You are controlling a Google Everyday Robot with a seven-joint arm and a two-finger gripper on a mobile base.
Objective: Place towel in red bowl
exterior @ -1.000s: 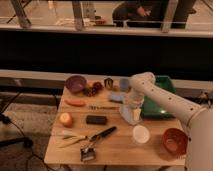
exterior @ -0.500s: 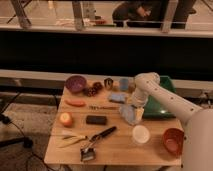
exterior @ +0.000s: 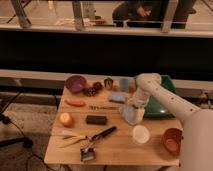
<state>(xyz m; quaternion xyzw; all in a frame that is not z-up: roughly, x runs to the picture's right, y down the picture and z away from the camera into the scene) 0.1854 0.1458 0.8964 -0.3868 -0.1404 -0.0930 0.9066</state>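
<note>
Beneath our hand [exterior: 134,103], the towel [exterior: 132,114] lies bunched on the desk [exterior: 115,146], hand open just above it, left of and behind the red bowl [exterior: 172,140], well apart, white cup [exterior: 140,134] between them, purple bowl [exterior: 75,83] far left.

Wooden table [exterior: 117,150]: purple bowl [exterior: 75,83], red bowl [exterior: 172,140], possibly brush [exterior: 95,142]; gripper [exterior: 131,106] above.
</note>
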